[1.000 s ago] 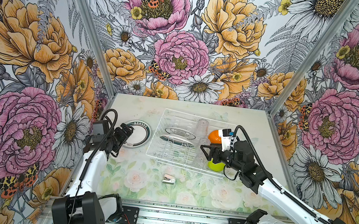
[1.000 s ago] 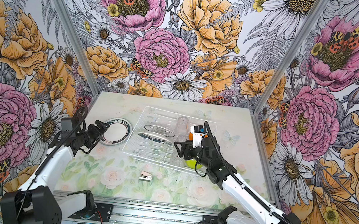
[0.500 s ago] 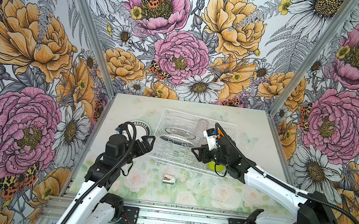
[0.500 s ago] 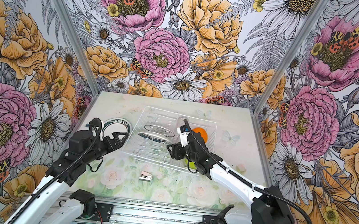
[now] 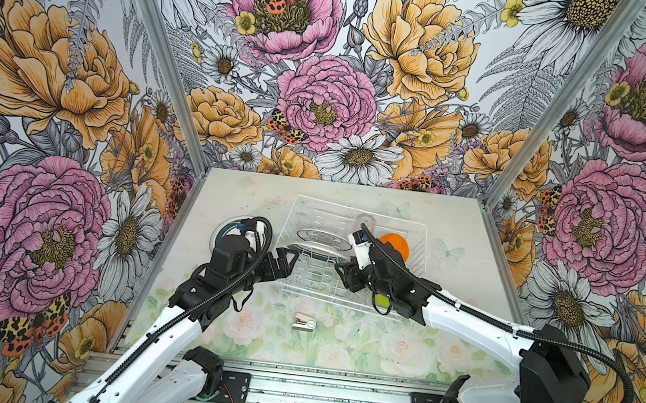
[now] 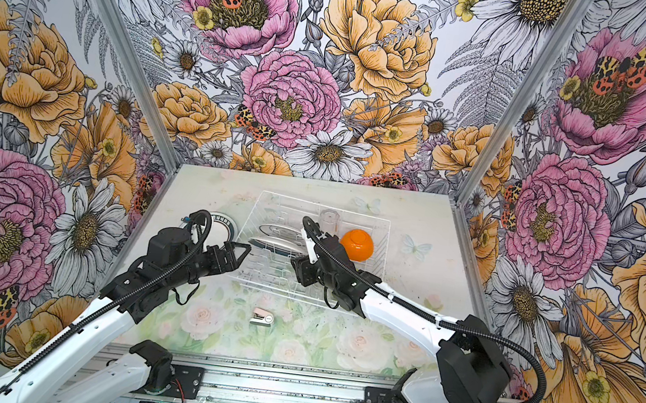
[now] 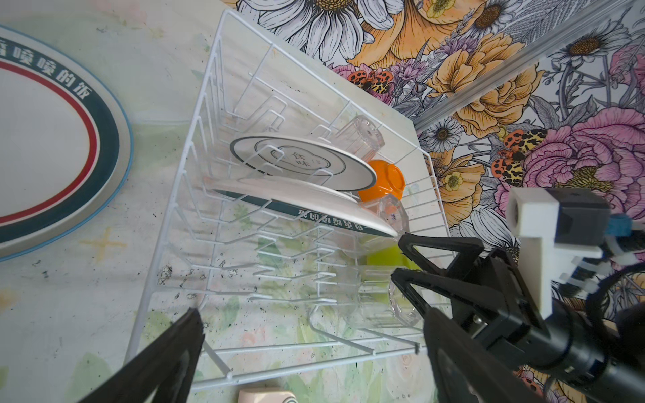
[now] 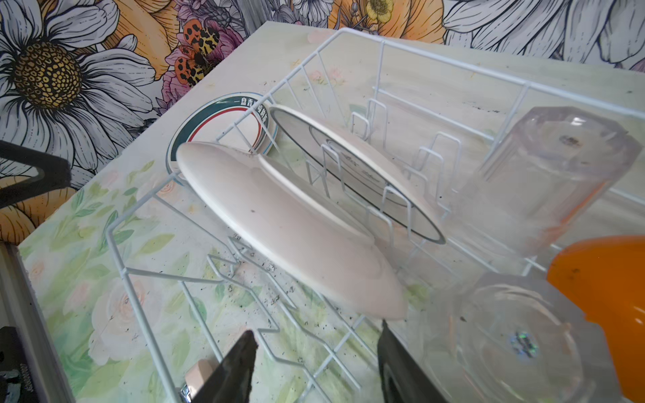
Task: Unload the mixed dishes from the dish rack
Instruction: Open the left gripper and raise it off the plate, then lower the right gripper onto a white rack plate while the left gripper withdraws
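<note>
Midway along the tines of the dish rack, the near plate stands on edge, tilted forward, away from the second plate behind it. Its plain underside, with the foot ring, faces my right wrist camera, and its long line runs crosswise to the rack, left to right in both top views.

My right gripper hovers just short of the plate's end rim, jaws partly apart and empty. My left gripper sits by the opposite end, spread wide, holding nothing.

I judge the pinch risky. The thin, sloped rim may slide out of my jaws, or I may catch a tine along with it and drag the rack. A clear tumbler lies just beside that rim, with the orange bowl past it, and a careless approach would knock either.
</note>
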Robot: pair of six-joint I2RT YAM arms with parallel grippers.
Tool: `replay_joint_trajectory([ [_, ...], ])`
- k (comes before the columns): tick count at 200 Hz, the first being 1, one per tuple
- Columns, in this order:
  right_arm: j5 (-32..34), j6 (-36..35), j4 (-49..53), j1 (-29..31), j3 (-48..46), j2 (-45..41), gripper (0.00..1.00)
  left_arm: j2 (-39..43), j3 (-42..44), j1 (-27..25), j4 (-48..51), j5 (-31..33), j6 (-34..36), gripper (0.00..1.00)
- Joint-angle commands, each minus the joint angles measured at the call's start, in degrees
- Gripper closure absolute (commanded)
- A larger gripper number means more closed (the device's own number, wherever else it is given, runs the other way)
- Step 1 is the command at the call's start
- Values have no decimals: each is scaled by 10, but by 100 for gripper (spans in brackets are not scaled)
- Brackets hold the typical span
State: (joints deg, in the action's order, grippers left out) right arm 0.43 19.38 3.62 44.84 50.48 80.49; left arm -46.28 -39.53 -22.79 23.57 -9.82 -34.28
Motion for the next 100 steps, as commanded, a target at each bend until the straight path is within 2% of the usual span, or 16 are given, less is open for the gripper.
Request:
replay_joint_trajectory([
  [1,43,-9,3,3,19,0,44,-11,-28,-7,-38,14,16,1],
  [31,53,-25,11,17,27,4,44,-24,-40,-9,-56,10,21,1],
  [64,34,-40,23,17,60,27,44,-36,-54,-9,-55,16,37,1],
  [100,33,-51,35,17,92,56,45,-72,-90,-8,-15,20,80,1],
])
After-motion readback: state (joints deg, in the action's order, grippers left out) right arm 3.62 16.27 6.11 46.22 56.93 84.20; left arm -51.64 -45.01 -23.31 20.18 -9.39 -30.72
